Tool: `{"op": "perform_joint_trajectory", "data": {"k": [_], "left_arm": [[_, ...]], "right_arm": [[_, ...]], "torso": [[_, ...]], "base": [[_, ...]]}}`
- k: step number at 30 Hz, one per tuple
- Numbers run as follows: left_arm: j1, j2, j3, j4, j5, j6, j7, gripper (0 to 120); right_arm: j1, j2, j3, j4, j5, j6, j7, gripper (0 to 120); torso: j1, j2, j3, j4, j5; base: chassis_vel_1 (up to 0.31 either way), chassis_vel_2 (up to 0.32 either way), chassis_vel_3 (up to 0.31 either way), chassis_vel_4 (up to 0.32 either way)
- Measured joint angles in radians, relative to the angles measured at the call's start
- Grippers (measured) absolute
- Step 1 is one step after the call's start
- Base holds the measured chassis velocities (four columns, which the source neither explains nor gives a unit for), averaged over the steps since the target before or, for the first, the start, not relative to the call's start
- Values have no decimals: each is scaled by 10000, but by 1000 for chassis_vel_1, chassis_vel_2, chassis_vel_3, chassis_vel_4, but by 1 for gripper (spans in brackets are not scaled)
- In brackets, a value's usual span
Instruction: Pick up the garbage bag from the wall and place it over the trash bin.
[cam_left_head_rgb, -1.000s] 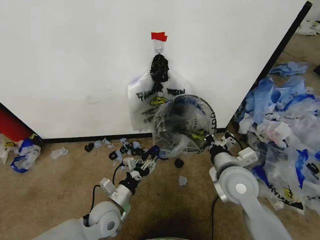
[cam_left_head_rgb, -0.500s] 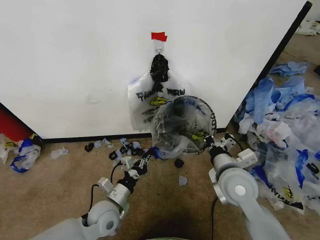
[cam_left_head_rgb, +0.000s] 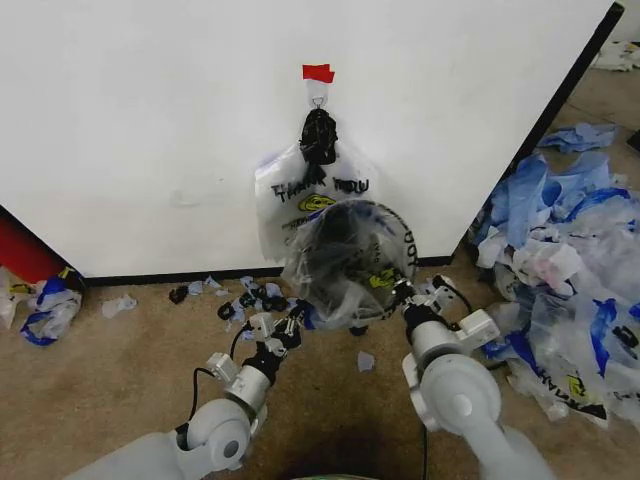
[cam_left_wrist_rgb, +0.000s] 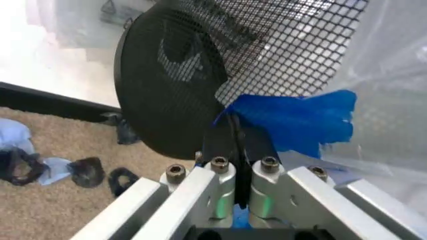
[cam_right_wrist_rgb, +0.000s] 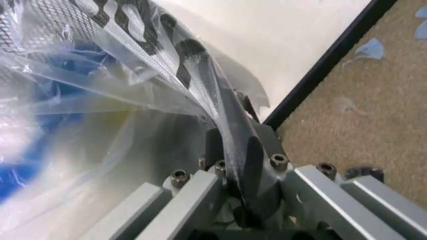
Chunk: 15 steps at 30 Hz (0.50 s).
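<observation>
At frame centre the trash bin (cam_left_head_rgb: 350, 262), already draped in the garbage bag (cam_left_head_rgb: 335, 285), sits below the wall (cam_left_head_rgb: 150, 120) hook; left gripper (cam_left_head_rgb: 293, 322) clenches a piece of blue film and right gripper (cam_left_head_rgb: 403, 292) the bag's clear film, so pulling evenly should avoid tearing.

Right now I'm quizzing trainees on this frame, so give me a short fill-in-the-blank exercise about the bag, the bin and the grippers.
1. The garbage bag on the wall hangs from a hook under a piece of ____ tape.
2. The trash bin is made of black wire ____.
3. The left gripper is shut on a piece of ____ film.
4. The right gripper is clamped on the bin's ____.

Missing words: red; mesh; blue; rim
</observation>
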Motion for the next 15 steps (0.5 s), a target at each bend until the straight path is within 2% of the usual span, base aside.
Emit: {"op": "perform_joint_trajectory", "data": {"k": [15], "left_arm": [[13, -202, -61, 150, 79, -30, -287, 0]], "right_arm": [[7, 44, -141, 94, 92, 4, 156, 0]], "torso": [[0, 0, 0, 0, 1]], "base": [[0, 0, 0, 0]]}}
